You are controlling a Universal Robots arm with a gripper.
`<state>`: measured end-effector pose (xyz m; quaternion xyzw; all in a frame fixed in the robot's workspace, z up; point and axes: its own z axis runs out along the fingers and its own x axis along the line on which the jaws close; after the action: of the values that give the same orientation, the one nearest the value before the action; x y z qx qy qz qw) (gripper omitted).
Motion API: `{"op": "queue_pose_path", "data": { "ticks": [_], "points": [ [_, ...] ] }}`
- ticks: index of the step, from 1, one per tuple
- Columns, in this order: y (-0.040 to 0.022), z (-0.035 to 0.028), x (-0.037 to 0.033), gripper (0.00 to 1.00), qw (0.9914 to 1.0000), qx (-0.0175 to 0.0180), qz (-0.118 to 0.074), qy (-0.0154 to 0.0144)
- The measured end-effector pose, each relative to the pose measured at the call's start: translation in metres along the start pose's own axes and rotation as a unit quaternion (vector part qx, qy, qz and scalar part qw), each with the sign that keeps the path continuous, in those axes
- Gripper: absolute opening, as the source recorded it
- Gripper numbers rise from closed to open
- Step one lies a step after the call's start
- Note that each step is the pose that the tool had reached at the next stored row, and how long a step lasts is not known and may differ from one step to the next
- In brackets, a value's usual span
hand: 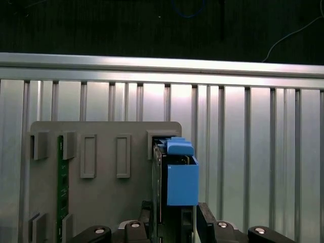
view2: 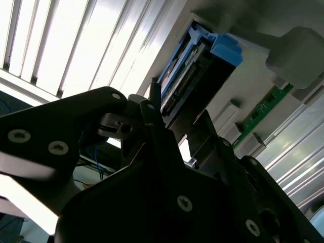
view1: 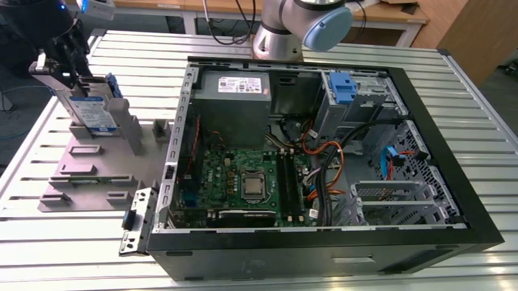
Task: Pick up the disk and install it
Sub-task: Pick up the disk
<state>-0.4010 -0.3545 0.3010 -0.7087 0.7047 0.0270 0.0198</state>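
On the grey stand (view1: 91, 177) at the exterior view's left, the disk (view1: 87, 112) stands upright. The gripper (hand: 174, 218) holds it, fingers (hand: 205, 221) pressed against both faces. Step in hand, as judged: pick-up; lifting calls for a straight pull clear of the stand.

The disk (view1: 87, 112) stands upright in the grey stand (view1: 89, 163), with the tool (hand: 174, 212) close over it and 1 tall post (view1: 130, 127) just beside it. The slatted counter (view1: 73, 242) around the stand lies open. Inside the open computer case (view1: 324, 248), orange cables (view1: 332, 163) cross near the drive cage (view1: 372, 91), narrowing the way.
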Motion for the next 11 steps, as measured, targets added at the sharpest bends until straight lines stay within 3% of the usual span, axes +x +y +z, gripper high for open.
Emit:
{"op": "queue_pose_path", "data": {
  "ticks": [4, 5, 11],
  "points": [
    [-0.0002, 0.0001, 0.0000, 0.46, 1.00000, 0.0000, 0.000, 0.0000],
    [-0.0002, 0.0001, 0.0000, 0.39, 1.00000, 0.0000, 0.000, 0.0000],
    [-0.0006, 0.0002, 0.0000, 0.39, 1.00000, 0.0000, 0.000, 0.0000]
  ]
}}
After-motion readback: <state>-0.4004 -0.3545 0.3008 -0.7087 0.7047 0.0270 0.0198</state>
